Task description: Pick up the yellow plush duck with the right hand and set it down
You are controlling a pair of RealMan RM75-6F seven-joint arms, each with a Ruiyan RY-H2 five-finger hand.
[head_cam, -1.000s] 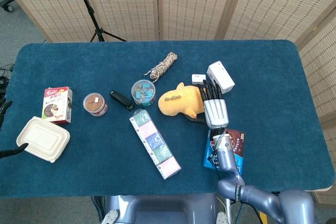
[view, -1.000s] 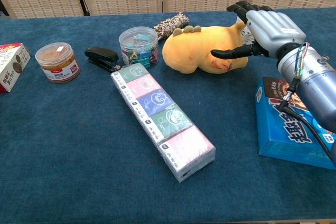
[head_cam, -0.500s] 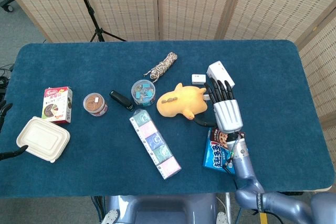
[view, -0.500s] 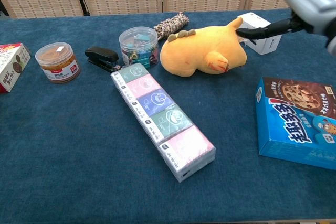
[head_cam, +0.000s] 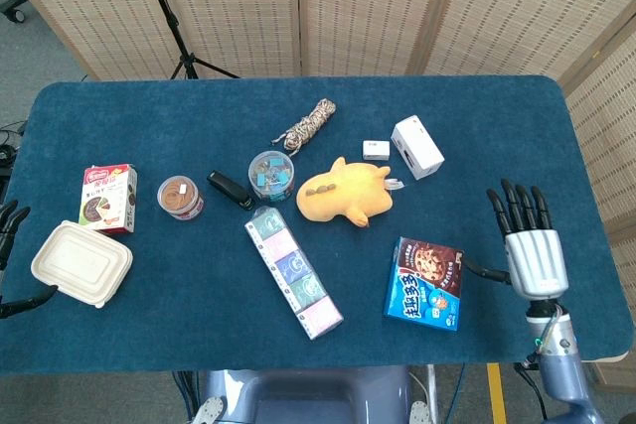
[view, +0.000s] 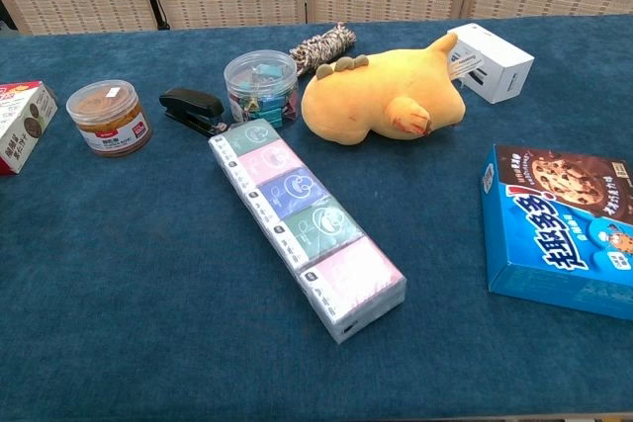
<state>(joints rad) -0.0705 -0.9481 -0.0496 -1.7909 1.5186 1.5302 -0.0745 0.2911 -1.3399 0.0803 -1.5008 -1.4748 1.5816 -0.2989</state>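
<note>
The yellow plush duck (head_cam: 344, 194) lies on its side on the blue table, just right of centre; in the chest view the duck (view: 381, 101) shows its orange foot and brown back spots. My right hand (head_cam: 530, 241) hovers open, fingers spread, near the table's right front edge, far right of the duck and holding nothing. It does not show in the chest view. My left hand (head_cam: 9, 220) shows only as dark fingertips at the far left edge, beside the takeaway box.
A blue cookie box (head_cam: 425, 284) lies between duck and right hand. A white box (head_cam: 417, 147) and small white adapter (head_cam: 377, 149) sit behind the duck. A tissue pack strip (head_cam: 293, 272), clip jar (head_cam: 270, 175), stapler (head_cam: 230, 189), rope (head_cam: 306, 124), jar (head_cam: 181, 198), snack box (head_cam: 109, 198) and takeaway box (head_cam: 81, 263) lie leftward.
My right hand has let go of the duck and drawn back right and toward the front edge, leaving the chest view. The duck lies where it was put down.
</note>
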